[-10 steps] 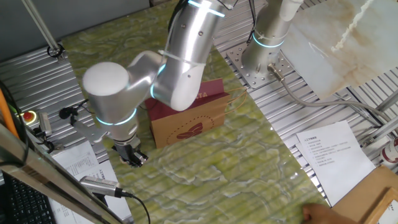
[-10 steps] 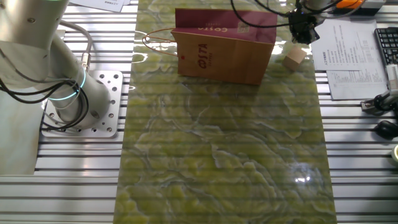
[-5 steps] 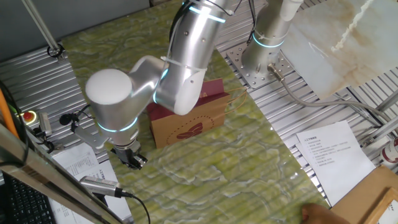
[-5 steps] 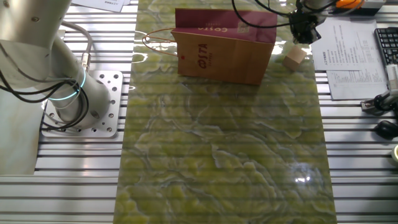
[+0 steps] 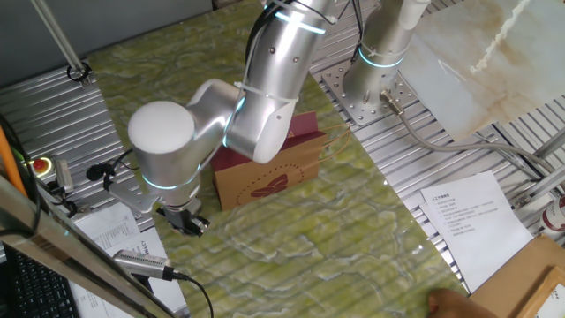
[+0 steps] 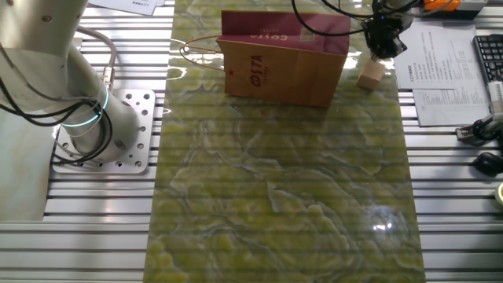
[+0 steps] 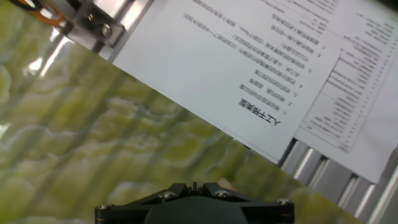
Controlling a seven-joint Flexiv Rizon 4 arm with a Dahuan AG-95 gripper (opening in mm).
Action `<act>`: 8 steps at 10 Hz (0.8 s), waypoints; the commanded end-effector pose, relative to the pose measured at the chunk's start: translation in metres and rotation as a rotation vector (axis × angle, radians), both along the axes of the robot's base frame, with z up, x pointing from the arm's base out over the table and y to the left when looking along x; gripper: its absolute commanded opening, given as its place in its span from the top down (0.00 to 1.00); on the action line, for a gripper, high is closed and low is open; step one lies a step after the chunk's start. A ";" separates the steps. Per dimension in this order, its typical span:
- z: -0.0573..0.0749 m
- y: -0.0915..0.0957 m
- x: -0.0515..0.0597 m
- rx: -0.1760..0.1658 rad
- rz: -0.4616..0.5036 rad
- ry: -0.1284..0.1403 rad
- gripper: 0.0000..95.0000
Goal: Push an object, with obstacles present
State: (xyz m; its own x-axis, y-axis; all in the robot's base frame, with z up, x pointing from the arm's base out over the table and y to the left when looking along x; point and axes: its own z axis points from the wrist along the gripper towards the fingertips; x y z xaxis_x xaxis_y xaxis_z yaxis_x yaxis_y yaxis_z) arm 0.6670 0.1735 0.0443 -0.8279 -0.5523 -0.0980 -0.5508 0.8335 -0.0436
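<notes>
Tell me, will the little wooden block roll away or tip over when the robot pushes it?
Probably neither. The wooden cube has flat faces and sits squat on the green mat, so it should slide rather than roll. It looks small and light, so a nudge from the gripper could twist it sideways toward the paper bag.

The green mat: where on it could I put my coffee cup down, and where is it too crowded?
The mat lies bare across the whole stretch below the bag in the other fixed view, down to its near edge. It is crowded along the bag's edge: the cube sits in the corner beside the bag, the gripper right at it, printed papers just off the mat.
</notes>
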 end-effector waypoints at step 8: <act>0.005 -0.030 -0.013 -0.032 0.064 0.010 1.00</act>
